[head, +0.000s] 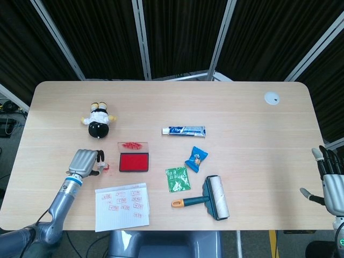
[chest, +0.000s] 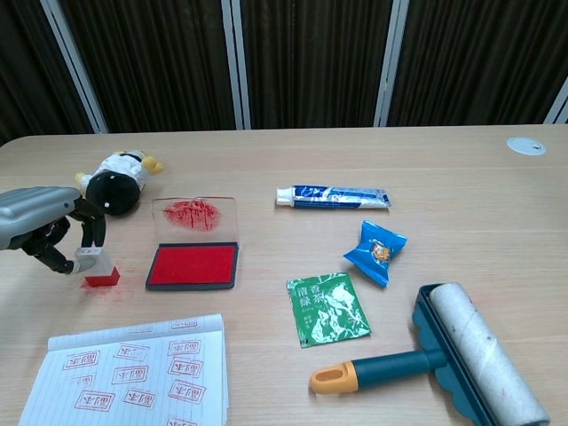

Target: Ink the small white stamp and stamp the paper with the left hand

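The left hand [chest: 49, 232] pinches the top of the stamp [chest: 98, 266], which stands upright on the table [chest: 461, 204] just left of the ink pad [chest: 193, 264] and above the paper [chest: 133, 373]. The pad's lid [chest: 194, 217] is tipped back, smeared red. The right hand [head: 330, 183] hangs off the table's right edge, fingers spread, holding nothing

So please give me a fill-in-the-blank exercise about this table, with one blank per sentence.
1. The left hand closes its fingers around the small white ____ with a red base.
2. The open red ink pad lies to the ____ of that item in the chest view.
3. The lined paper sheet carries ____ stamp marks.

Missing words: stamp; right; red
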